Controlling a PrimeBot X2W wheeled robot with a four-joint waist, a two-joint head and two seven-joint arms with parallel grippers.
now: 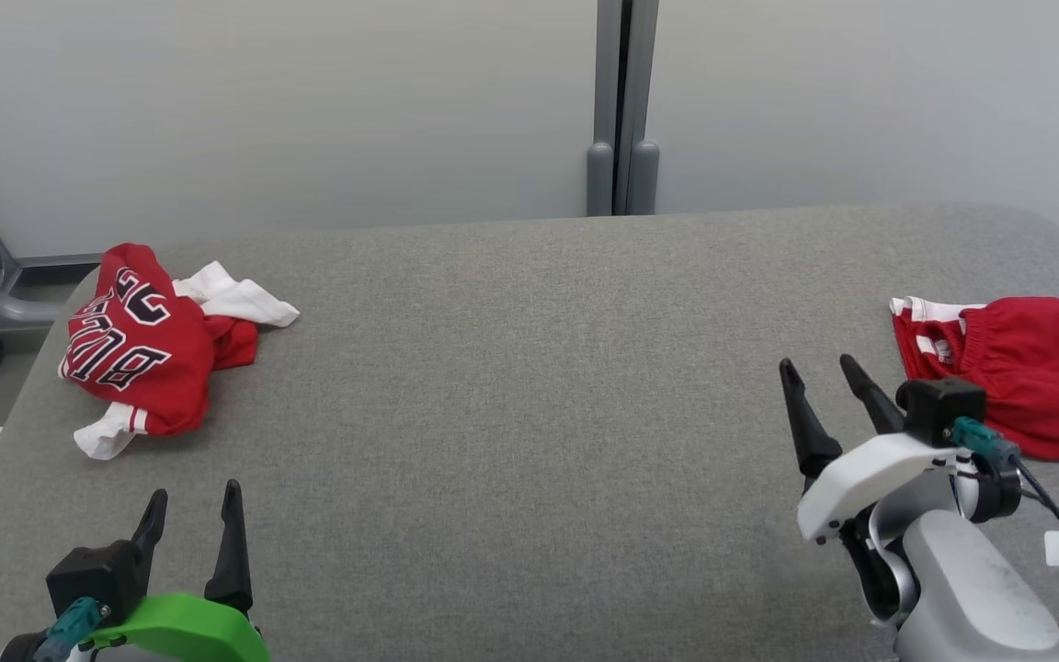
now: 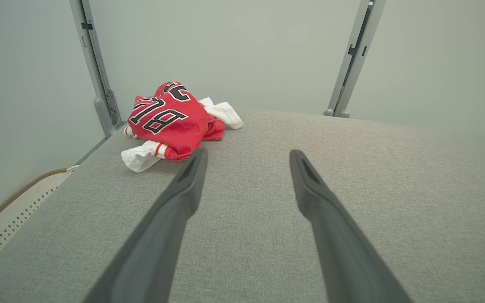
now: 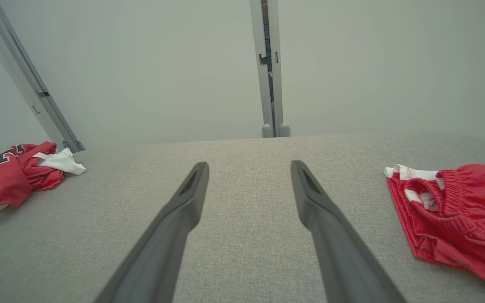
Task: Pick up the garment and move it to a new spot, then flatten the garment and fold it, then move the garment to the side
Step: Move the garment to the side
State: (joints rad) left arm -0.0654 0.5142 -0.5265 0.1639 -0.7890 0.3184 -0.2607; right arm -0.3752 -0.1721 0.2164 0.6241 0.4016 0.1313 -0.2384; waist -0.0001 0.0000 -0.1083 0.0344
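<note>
Red jersey (image 1: 148, 345) lies crumpled at the far left of the grey padded table (image 1: 529, 414), with red shorts (image 1: 1035, 368) near its right edge; either could be your garment. In the head view, the left gripper (image 1: 195, 492) and right gripper (image 1: 816, 364) are both spread wide, holding nothing.

Left wrist view: the jersey sits ahead and left of the fingers, well apart, close to the table edge above a cream basket (image 2: 11, 219).

Right wrist view: the shorts lie off to the right of the parted fingers.

Careful: pinch just one loose layer and the bundle may drag or slip over that edge.
</note>
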